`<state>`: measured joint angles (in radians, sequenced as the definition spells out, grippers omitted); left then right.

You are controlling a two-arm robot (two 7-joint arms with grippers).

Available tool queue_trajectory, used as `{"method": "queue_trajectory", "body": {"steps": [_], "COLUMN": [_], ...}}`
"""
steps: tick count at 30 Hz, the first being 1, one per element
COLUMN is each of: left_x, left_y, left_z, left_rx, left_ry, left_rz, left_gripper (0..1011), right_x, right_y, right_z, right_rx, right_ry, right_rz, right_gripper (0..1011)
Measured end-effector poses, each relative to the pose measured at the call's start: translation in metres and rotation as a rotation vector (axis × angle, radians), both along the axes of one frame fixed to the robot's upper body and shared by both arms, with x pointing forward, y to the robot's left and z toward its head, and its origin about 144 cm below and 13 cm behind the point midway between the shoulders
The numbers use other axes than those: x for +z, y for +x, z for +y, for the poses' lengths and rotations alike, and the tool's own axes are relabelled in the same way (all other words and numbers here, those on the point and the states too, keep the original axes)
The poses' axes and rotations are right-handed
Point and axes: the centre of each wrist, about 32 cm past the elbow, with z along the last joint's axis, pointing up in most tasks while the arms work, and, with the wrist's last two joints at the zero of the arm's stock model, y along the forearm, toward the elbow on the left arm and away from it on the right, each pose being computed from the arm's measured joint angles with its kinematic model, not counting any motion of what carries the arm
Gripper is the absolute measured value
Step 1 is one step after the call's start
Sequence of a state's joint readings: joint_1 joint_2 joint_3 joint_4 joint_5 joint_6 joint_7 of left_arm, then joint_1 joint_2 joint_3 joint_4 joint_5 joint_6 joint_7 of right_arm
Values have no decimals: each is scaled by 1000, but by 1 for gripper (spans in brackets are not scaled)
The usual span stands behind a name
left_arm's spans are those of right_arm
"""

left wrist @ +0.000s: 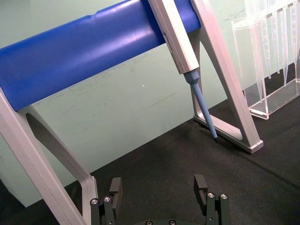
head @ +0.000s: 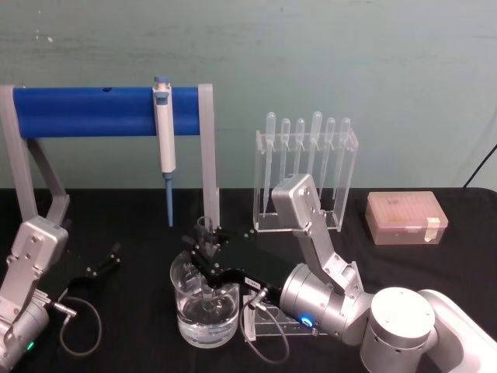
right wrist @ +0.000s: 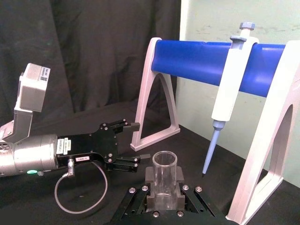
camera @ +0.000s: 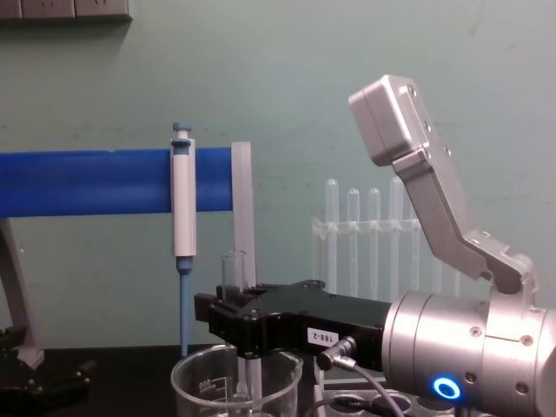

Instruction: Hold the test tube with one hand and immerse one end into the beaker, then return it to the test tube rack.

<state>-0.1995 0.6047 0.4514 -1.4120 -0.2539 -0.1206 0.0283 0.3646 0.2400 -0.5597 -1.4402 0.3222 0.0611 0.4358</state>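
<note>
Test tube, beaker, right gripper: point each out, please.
test tube (right wrist: 165, 174), right wrist view, on its glass wall below the open rim.
beaker (head: 205, 328), head view, on its front wall.
right gripper (camera: 228, 314), chest view, between its fingertips, shut on the test tube.

The test tube (camera: 234, 271) bottom blurs, probably inside beaker (camera: 195, 387).

The small white label (camera: 318, 335) on the right gripper (camera: 231, 314) reads, upside down, perhaps "188-2".
</note>
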Motion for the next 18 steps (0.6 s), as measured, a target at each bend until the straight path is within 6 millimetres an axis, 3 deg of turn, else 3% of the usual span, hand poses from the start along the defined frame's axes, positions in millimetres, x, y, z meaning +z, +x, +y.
{"method": "queue_trajectory", "body": {"steps": [18], "left_x": [0], "left_y": [0], "left_z": [0], "left_rx": [0], "left_ry": [0], "left_rz": [0], "left_gripper": [1000], "right_x": [0], "right_y": [0], "right_z": [0], "right_rx": [0], "right_ry": [0], "right_rz": [0], "right_gripper": [224]}}
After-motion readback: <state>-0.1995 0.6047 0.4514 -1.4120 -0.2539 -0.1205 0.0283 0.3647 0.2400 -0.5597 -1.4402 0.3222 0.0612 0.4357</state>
